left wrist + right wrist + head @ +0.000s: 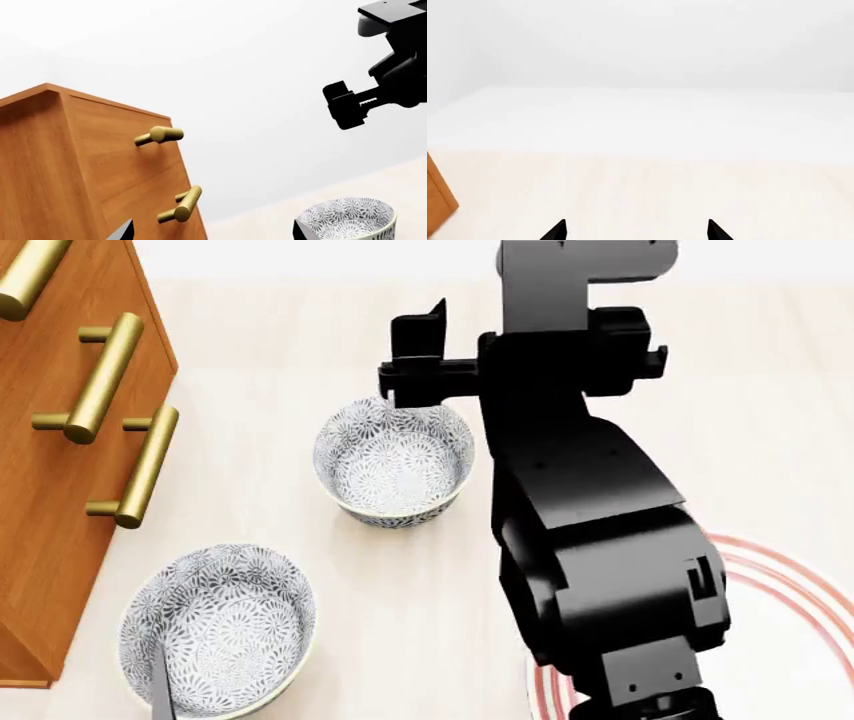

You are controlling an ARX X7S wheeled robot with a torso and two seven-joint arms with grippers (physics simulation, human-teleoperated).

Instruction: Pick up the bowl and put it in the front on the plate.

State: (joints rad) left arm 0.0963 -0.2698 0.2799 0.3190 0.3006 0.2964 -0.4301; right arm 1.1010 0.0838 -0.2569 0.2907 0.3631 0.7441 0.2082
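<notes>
Nearest the robot, the red-ringed plate (pixel 787 640) lies flat on the table (pixel 267 510) at right, partly hidden by the right arm. A patterned near bowl (pixel 220 630) stands at left, well apart from the plate.

Farther out is the bowl (pixel 394 460) this reach seems aimed at. It stands upright on the table, beyond the plate and left of it. The right gripper (pixel 635 231) hangs well above the bowl with fingertips spread and nothing between them. Its own camera looks out over bare table and shows no bowl.

The left gripper (pixel 212 232) is likewise spread and empty. It faces the wooden cabinet (pixel 54 490) and its brass handles (pixel 127 465), with a patterned bowl beside one fingertip; which bowl cannot be told.

The bowl looks like glazed ceramic: stiff, smooth, likely slippery and liable to chip, and probably light enough for one arm. Its wall is deep and steep, so the best hold is likely across the rim, one finger inside and one outside.

The mouth faces straight up. Being round, the bowl has no long axis across the table and only a vertical one, so any point on the rim should serve equally. It should stay level on the way to the plate.
</notes>
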